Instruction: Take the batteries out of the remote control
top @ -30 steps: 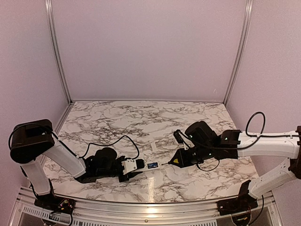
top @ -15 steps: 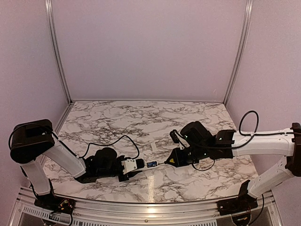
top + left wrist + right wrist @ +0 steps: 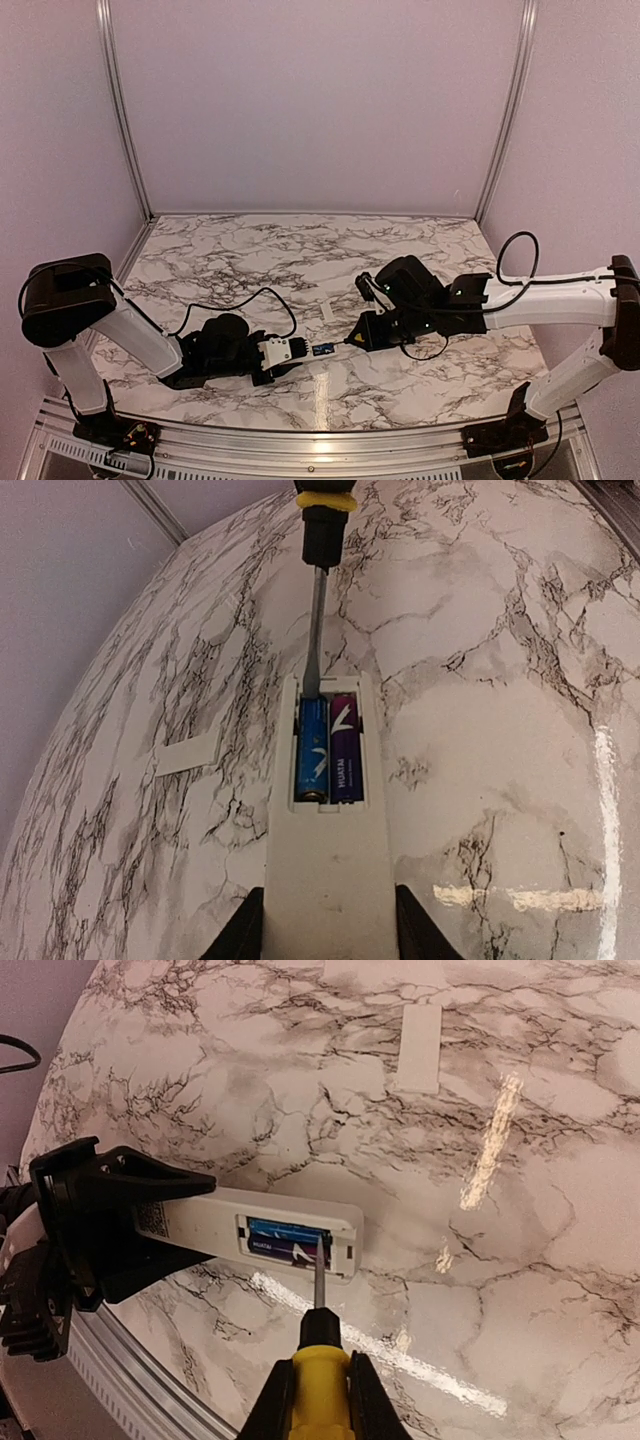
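Note:
My left gripper is shut on the white remote control and holds it flat on the table, its fingers on both long sides. The compartment is open, with two batteries side by side, one blue and one purple. My right gripper is shut on the yellow-handled screwdriver. The screwdriver's metal shaft reaches into the far end of the compartment at the blue battery's tip. The remote also shows in the right wrist view.
The small flat white cover piece lies on the marble just beyond the remote; it also shows in the left wrist view and the right wrist view. A black cable loops on the table behind my left gripper. A metal rail runs along the near edge.
My right arm has moved left, bringing the screwdriver tip up to and into the open battery compartment. The left gripper and the remote have not moved.

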`<state>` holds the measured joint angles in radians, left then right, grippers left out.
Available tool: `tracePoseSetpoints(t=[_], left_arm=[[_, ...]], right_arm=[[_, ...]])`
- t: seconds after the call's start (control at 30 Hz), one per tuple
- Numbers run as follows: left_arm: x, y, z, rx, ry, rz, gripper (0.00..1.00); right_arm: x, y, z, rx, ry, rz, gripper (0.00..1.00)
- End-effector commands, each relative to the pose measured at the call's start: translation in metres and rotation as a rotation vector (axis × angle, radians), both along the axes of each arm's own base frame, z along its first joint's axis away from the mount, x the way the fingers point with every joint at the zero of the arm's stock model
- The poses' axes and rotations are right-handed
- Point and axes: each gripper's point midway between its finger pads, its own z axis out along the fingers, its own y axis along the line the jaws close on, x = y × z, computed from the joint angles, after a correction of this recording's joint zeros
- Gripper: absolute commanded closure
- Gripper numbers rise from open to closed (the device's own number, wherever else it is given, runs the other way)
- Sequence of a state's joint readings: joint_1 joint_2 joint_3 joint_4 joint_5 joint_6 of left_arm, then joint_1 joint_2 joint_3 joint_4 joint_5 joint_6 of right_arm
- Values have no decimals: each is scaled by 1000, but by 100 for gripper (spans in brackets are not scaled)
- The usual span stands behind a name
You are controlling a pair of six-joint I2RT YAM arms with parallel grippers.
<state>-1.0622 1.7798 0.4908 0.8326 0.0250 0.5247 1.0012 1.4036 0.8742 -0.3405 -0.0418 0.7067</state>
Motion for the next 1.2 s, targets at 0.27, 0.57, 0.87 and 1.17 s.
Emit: tracePoseSetpoints(t=[0.27, 0.57, 0.87, 1.17], left_arm=[[0, -1, -1, -2, -16, 2, 100], [1, -2, -1, 0, -17, 5, 100], [1, -2, -1, 1, -16, 5, 100], [1, -2, -1, 1, -16, 4, 100]], right_arm=[[10, 8, 13, 0, -39, -12, 100], [7, 6, 6, -21, -16, -12, 100], [7, 5, 2, -32, -10, -16, 100], [6, 2, -1, -44, -2, -22, 100]])
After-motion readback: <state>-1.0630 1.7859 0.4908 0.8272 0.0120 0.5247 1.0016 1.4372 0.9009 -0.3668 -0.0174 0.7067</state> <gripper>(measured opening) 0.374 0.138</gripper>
